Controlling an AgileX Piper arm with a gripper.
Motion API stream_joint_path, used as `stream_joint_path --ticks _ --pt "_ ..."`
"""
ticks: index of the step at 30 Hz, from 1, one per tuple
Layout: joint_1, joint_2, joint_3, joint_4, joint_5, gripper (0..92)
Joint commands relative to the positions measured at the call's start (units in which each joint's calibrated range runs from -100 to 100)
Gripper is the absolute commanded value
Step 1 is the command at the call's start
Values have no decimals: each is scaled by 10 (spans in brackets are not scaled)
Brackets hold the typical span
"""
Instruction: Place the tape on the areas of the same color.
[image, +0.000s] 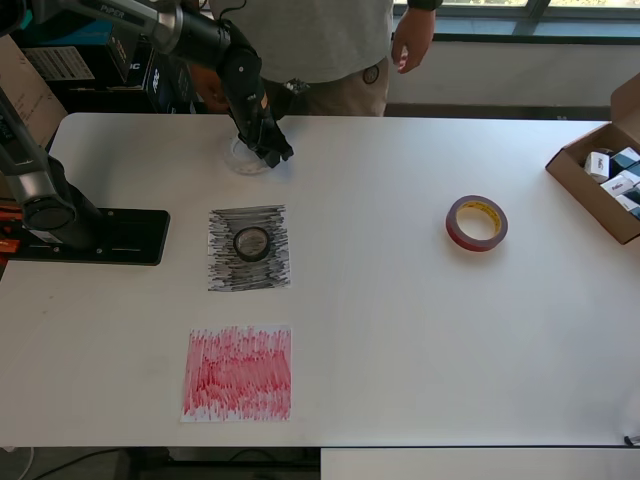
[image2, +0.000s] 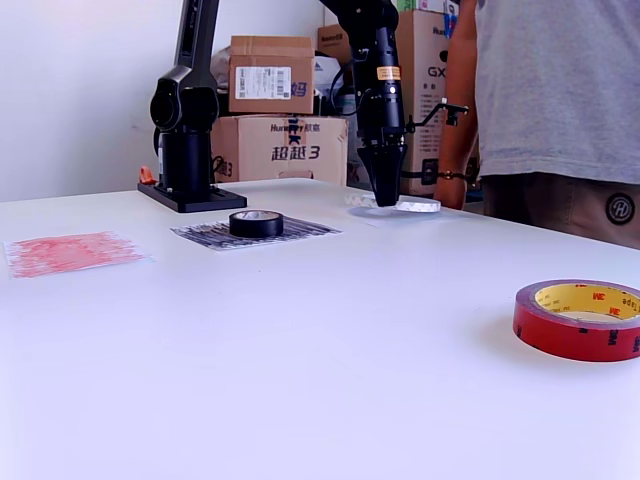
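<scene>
I had the hand (image: 272, 152) down at the white roll (image: 247, 157) on the far side of the surface (image: 400, 330), its fingers narrowed at the ring's rim, though I could not tell whether they gripped it; the white sheet did not show apart from the surface; the black roll (image: 252, 242) sat on the black sheet (image: 249, 249), seemingly done; the red roll (image: 477, 222) lay well apart from the red sheet (image: 238, 373), nothing between them; a person (image: 320, 40) stood close behind the arm, and a carton (image: 590, 180) of small boxes sat at the overhead view's right edge.
</scene>
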Motion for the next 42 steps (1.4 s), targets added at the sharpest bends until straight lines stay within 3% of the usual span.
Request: stream_joint_path --ticks 1,9,17,21,33,42 --pt "4 5 -5 3 -4 0" --pt "4 5 -5 3 -4 31" --pt "4 5 -5 3 -4 343" --pt "3 5 -5 3 -4 424" --pt "-6 -6 -14 3 -2 433" --pt "-107 -140 -106 11 74 433"
